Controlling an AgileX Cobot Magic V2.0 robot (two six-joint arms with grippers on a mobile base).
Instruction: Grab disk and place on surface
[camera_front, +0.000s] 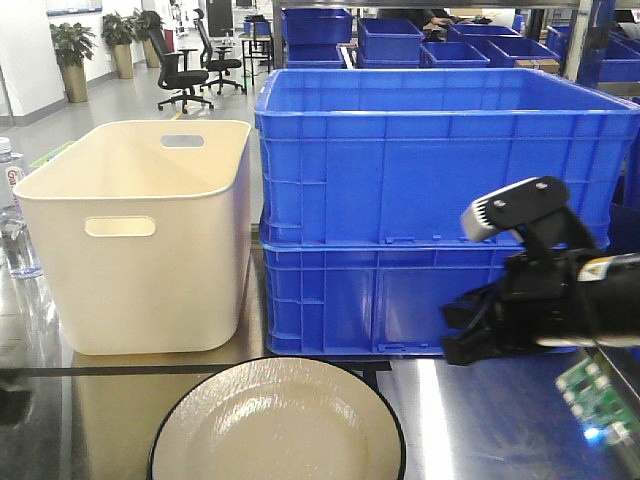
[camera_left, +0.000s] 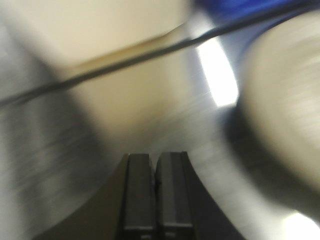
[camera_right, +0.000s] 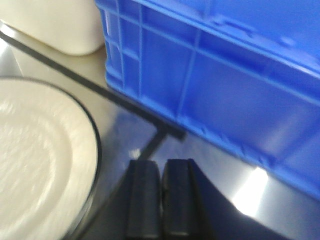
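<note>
Nearest the front camera lies the disk (camera_front: 277, 425), a cream plate with a dark rim, flat on the steel tabletop (camera_front: 480, 420) just ahead of the black tape line (camera_front: 110, 369). Both wrist views show their fingers pressed together with nothing between them: the right gripper (camera_right: 162, 197) hangs well above the tabletop, off to the disk's right, and the left gripper (camera_left: 156, 192) is off to the disk's left (camera_left: 285, 115), its picture smeared by motion.

Since the disk already rests on the tabletop, the task looks done or nearly so. If a grasp is still wanted, the fingers must first spread wide, then come at the rim from the side, low and level, so one finger slides under the lip. Judging by its glaze, the plate may slip, so a firm, slow pinch suits it.

Outward stand the cream bin (camera_front: 140, 240) and the stacked blue crates (camera_front: 430, 210), close behind; keep lifts short to avoid clipping them
</note>
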